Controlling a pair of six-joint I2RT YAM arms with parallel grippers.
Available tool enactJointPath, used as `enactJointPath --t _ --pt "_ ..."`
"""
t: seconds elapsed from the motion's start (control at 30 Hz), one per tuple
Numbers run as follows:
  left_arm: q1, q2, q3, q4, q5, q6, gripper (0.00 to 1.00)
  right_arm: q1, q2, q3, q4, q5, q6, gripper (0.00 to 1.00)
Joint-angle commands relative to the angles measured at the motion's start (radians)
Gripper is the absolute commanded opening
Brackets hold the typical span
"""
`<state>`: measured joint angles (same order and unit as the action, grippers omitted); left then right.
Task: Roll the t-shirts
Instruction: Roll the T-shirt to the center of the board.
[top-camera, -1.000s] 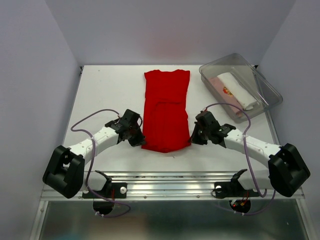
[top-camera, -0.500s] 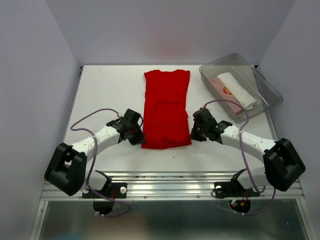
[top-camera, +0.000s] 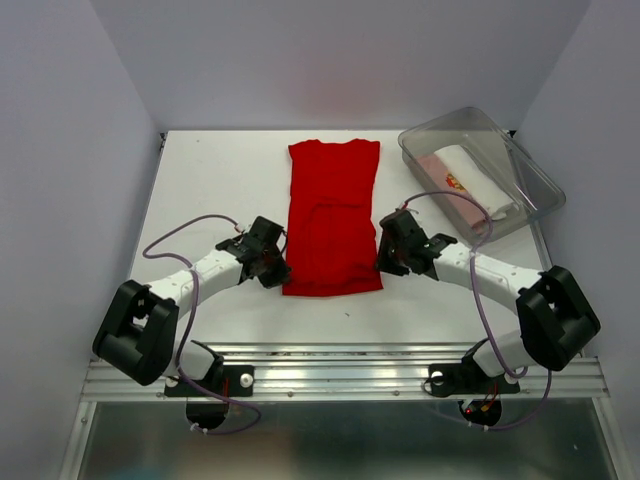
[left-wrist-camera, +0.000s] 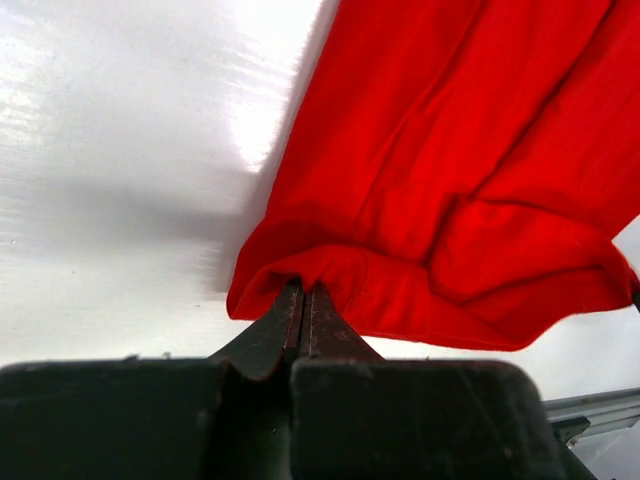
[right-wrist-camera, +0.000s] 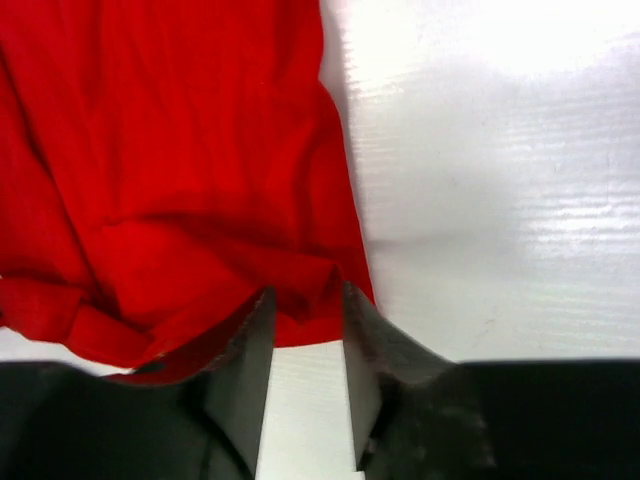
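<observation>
With left gripper (left-wrist-camera: 303, 295) clamped on shirt (left-wrist-camera: 450, 150) hem at its tips and right gripper (right-wrist-camera: 307, 300) parted, hem corner loose just at its tips, could roll skewed or drag sideways from one-sided pull.

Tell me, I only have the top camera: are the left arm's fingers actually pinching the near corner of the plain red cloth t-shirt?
Observer: Yes. The left wrist view shows the left fingers shut together on the near hem of the plain red cloth t-shirt.
Operator: And the right side?
Observer: The right fingers stand apart, the hem lying between their tips, white table showing through the gap.
</observation>
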<state>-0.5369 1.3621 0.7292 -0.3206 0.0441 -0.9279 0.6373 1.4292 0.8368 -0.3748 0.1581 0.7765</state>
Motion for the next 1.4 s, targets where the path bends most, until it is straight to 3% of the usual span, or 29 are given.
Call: enactJointPath --t 0.0,0.07,0.17,0.2,0.27,0.33,0.4,0.47,0.53,0.57,0.6,0.63,0.67,0.77,1.0,1.37 --pt "-0.003 0.005 0.053 0.025 -0.033 0.026 0.05 0.01 0.011 0.074 0.022 0.064 -0.025 0.47" --pt "-0.003 -0.001 0.07 0.02 -0.058 0.047 0.11 0.01 0.013 0.085 0.02 0.063 -0.032 0.54" --pt "-0.005 -0.037 0.096 -0.001 -0.113 0.055 0.4 0.01 -0.006 0.093 0.02 0.058 -0.037 0.56" --pt "-0.003 -0.063 0.104 -0.005 -0.122 0.063 0.59 0.01 -0.024 0.091 0.02 0.052 -0.039 0.56" --pt "-0.003 -0.096 0.117 -0.024 -0.165 0.073 0.74 0.01 -0.056 0.084 0.019 0.026 -0.045 0.56" --pt "-0.005 -0.116 0.139 -0.06 -0.216 0.081 0.75 0.01 -0.076 0.071 0.019 -0.003 -0.045 0.55" --pt "-0.003 -0.142 0.15 -0.083 -0.242 0.086 0.76 0.01 -0.088 0.062 0.017 -0.057 -0.04 0.47" --pt "-0.005 -0.159 0.151 -0.103 -0.25 0.095 0.74 0.031 -0.107 0.039 0.033 -0.081 -0.023 0.33" --pt "-0.008 -0.185 0.125 -0.103 -0.237 0.097 0.65 0.067 -0.11 0.024 0.062 -0.109 -0.007 0.22" --pt "-0.011 -0.195 0.112 -0.086 -0.208 0.106 0.55 0.076 -0.098 0.016 0.08 -0.127 0.013 0.19" --pt "-0.015 -0.21 0.098 -0.072 -0.19 0.109 0.26 0.087 -0.087 0.002 0.1 -0.153 0.024 0.1" --pt "-0.015 -0.219 0.082 -0.057 -0.169 0.11 0.09 0.108 -0.073 -0.002 0.144 -0.195 0.033 0.06" --pt "-0.017 -0.23 0.049 -0.028 -0.133 0.104 0.0 0.117 -0.046 -0.005 0.167 -0.215 0.058 0.01" --pt "-0.018 -0.267 0.003 0.017 -0.098 0.093 0.0 0.147 0.011 -0.008 0.253 -0.261 0.079 0.01" --pt "-0.018 -0.241 -0.057 0.149 0.074 0.11 0.0 0.147 0.122 0.07 0.26 -0.255 0.04 0.01" --pt "-0.023 -0.083 -0.053 0.172 -0.022 0.139 0.0 0.147 0.224 0.113 0.254 -0.164 0.033 0.01"
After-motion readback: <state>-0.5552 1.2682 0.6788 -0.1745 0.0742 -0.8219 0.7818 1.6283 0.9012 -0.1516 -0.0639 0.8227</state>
